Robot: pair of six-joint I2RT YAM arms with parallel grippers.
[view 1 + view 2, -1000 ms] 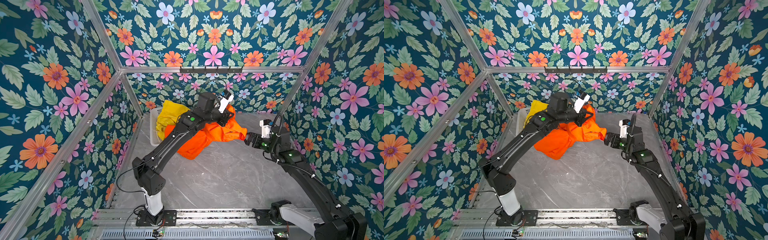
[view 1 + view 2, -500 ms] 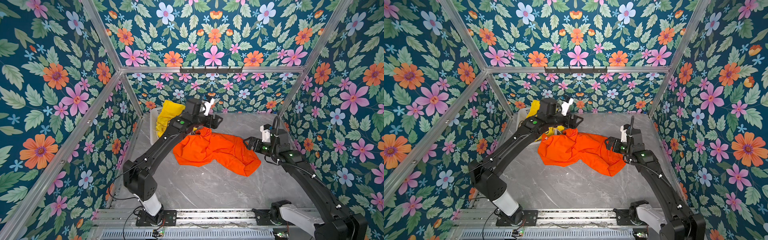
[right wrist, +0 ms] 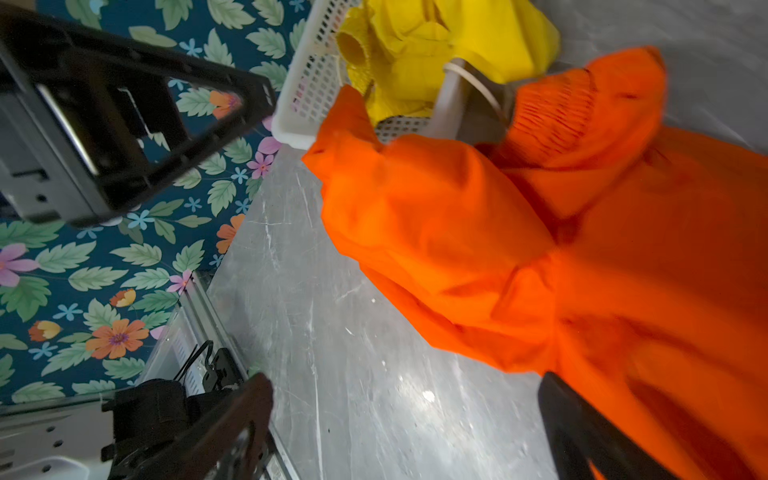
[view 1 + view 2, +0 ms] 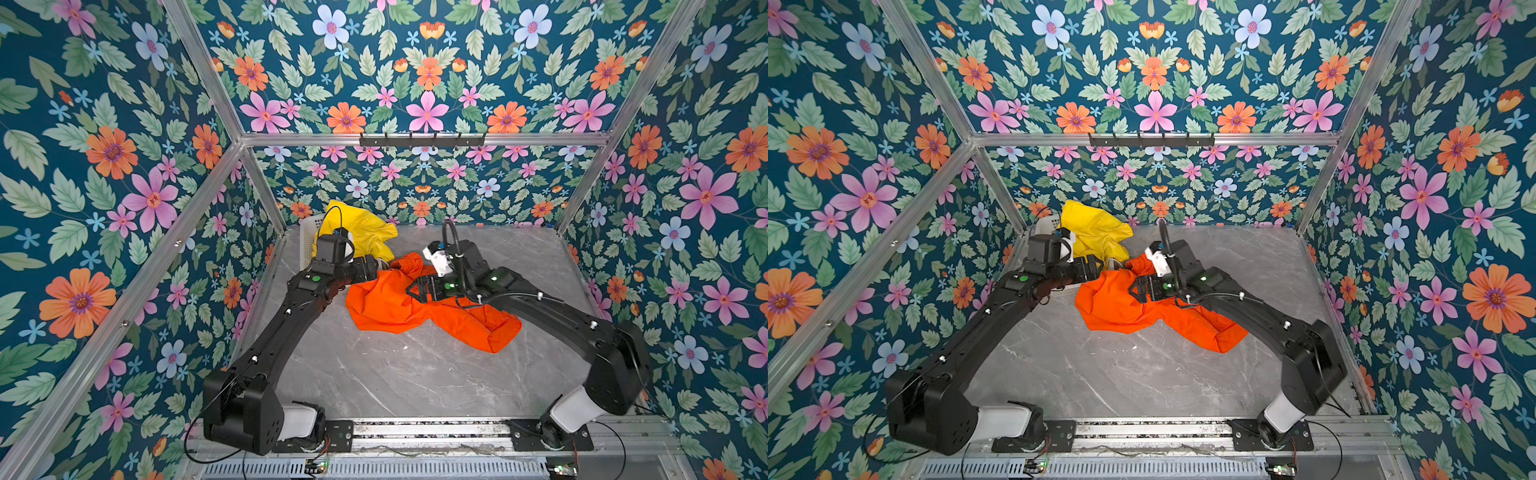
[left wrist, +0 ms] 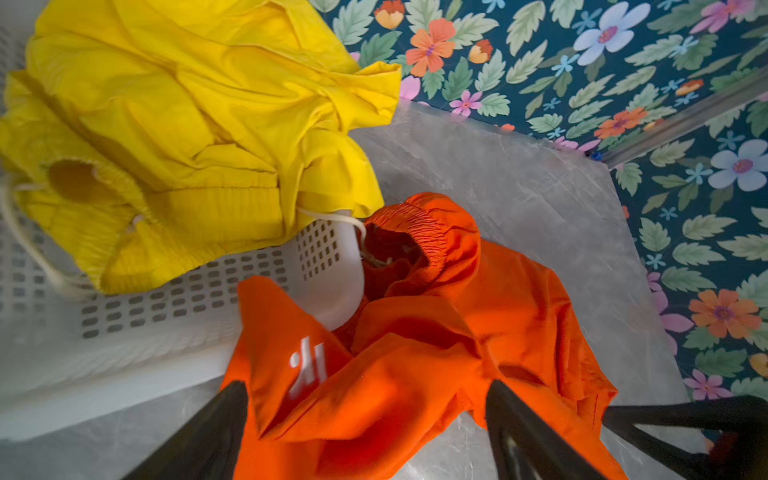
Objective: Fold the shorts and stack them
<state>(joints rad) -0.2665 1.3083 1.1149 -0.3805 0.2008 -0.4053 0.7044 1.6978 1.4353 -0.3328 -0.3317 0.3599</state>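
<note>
The yellow shorts [image 4: 361, 235] sit heaped in the white basket [image 4: 306, 249], spilling over its rim. Just beside the basket the left end effector [image 5: 365, 395] gapes, clamping nothing. The orange shorts [image 4: 390, 307] lie crumpled on the tabletop [image 4: 395, 382], waistband against the basket's corner; farther from the basket, the right end effector [image 3: 405, 384] gapes too.

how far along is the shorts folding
Done: the orange shorts lie on the table beside the basket, crumpled, not folded. In hand: nothing is gripped. The left gripper and right gripper both hang open over the orange fabric. Left: flatten and fold them, fetch the yellow shorts heaped on the basket, fold, stack.
</note>
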